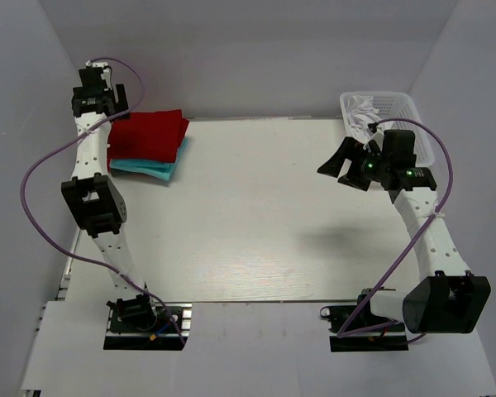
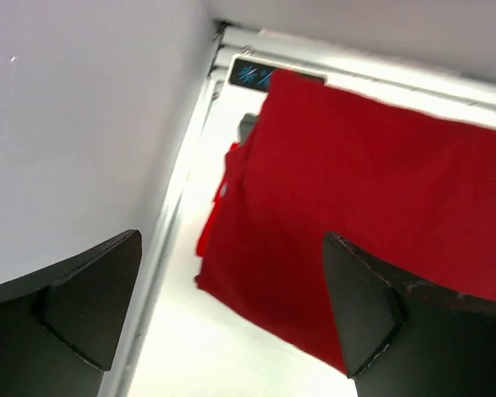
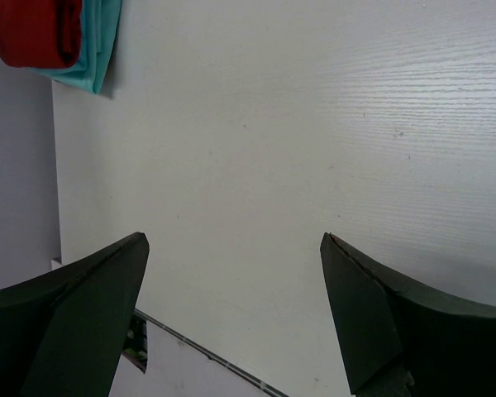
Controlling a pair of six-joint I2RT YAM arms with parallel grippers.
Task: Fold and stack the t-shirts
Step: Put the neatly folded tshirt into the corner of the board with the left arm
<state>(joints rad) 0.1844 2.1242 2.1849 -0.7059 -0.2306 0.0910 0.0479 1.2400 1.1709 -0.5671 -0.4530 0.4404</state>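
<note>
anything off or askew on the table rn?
Only minor: the red t-shirt lies offset on the teal t-shirt, so a teal strip shows along its near and right edges, and the stack sits slightly skewed to the table edge. Nothing spilled or damaged.

A dark red t-shirt (image 1: 149, 135), folded into a rough rectangle, lies flat on a folded turquoise t-shirt (image 1: 155, 169), which peeks out along its near edge, at the tabletop's (image 1: 256, 231) far left corner.
</note>
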